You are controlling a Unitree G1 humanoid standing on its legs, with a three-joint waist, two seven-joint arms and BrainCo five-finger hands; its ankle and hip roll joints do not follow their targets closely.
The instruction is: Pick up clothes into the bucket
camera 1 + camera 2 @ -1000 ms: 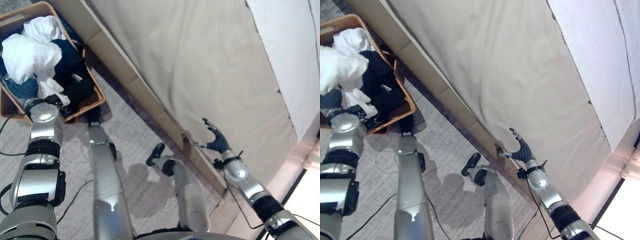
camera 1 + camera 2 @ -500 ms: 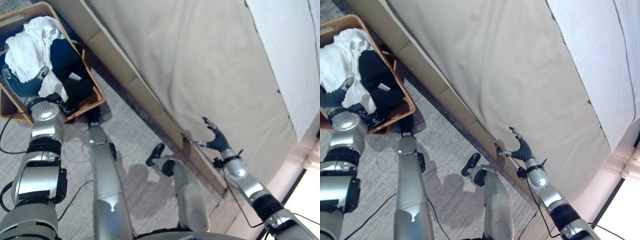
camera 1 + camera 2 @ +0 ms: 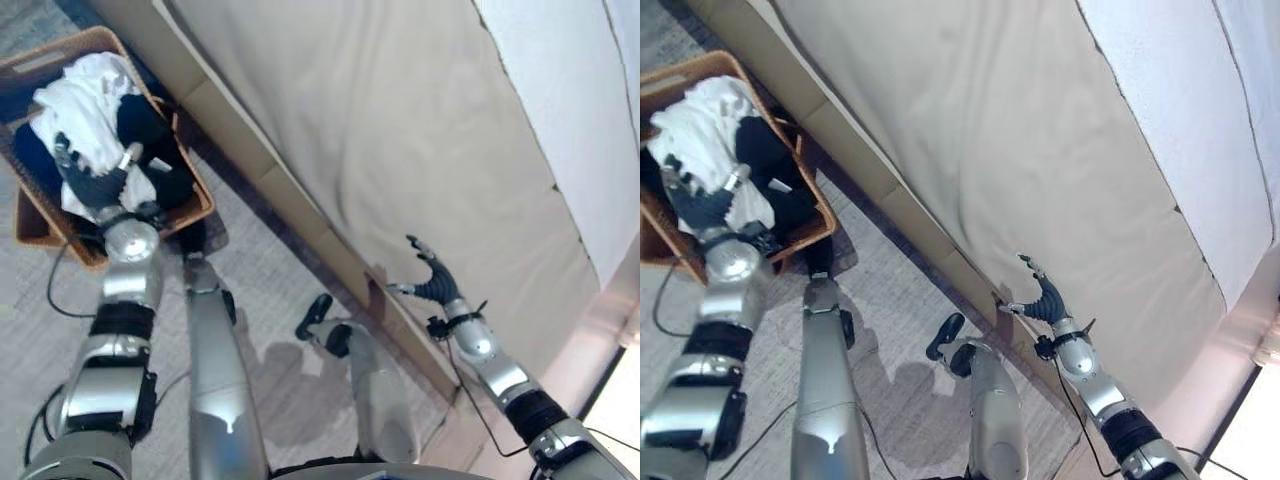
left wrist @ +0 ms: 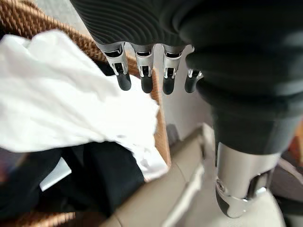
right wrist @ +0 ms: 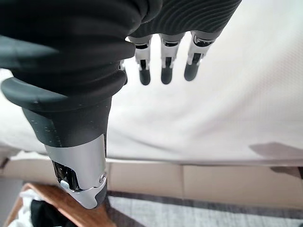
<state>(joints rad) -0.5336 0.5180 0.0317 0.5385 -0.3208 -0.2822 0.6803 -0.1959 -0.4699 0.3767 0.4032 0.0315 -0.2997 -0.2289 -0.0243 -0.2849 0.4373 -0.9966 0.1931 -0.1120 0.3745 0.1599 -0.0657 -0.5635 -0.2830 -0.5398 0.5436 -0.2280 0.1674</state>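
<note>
Beside basket (image 3: 195, 205): bed (image 3: 400, 150), rug (image 3: 270, 290).

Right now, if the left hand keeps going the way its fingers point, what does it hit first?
Most likely the white garment heaped in the wicker basket. The left hand hangs open over it, fingers aimed at the pile; the gap is hard to judge.
</note>
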